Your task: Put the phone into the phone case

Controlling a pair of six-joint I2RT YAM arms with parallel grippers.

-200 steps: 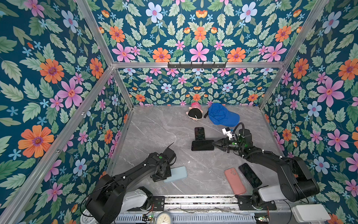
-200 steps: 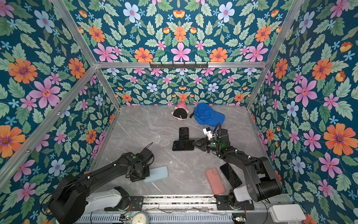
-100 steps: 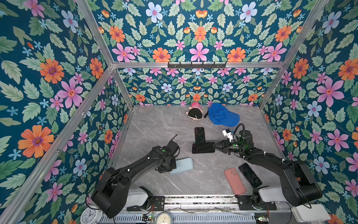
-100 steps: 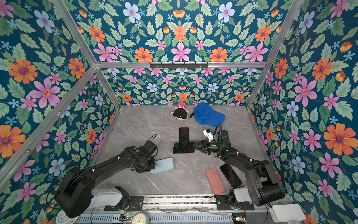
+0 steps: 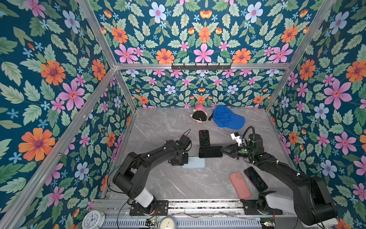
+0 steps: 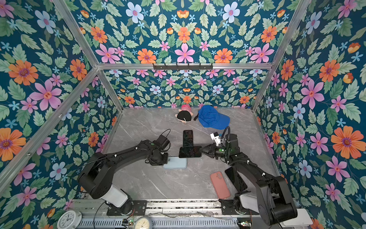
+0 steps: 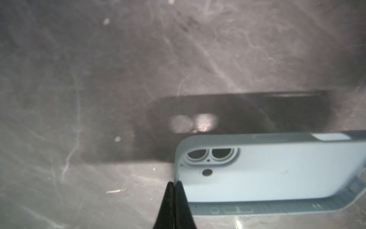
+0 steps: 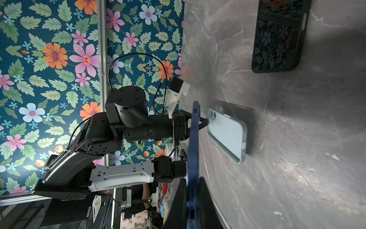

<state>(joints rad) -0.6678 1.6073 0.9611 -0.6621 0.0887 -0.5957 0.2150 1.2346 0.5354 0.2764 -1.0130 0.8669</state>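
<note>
My left gripper (image 5: 185, 158) is shut on the end rim of a light blue phone case (image 5: 195, 163), next to its camera cut-outs (image 7: 213, 155). In the left wrist view the case (image 7: 277, 170) hangs a little above the grey table and casts a dark shadow on it. My right gripper (image 5: 222, 151) is shut on one short end of a dark-screened phone (image 5: 210, 151) with a blue edge, held level just beyond the case. The right wrist view shows this phone (image 8: 193, 148) edge-on between the fingers, with the case (image 8: 225, 134) behind it.
A black phone (image 5: 204, 138) lies behind the held one. A salmon case (image 5: 240, 185) and another black phone (image 5: 255, 179) lie at the front right, under my right arm. A blue cap (image 5: 227, 117) and a plush toy (image 5: 199, 116) sit by the back wall.
My left gripper has carried the light blue case from the front left toward the middle, up to the held phone. The right gripper and its phone have barely moved.
</note>
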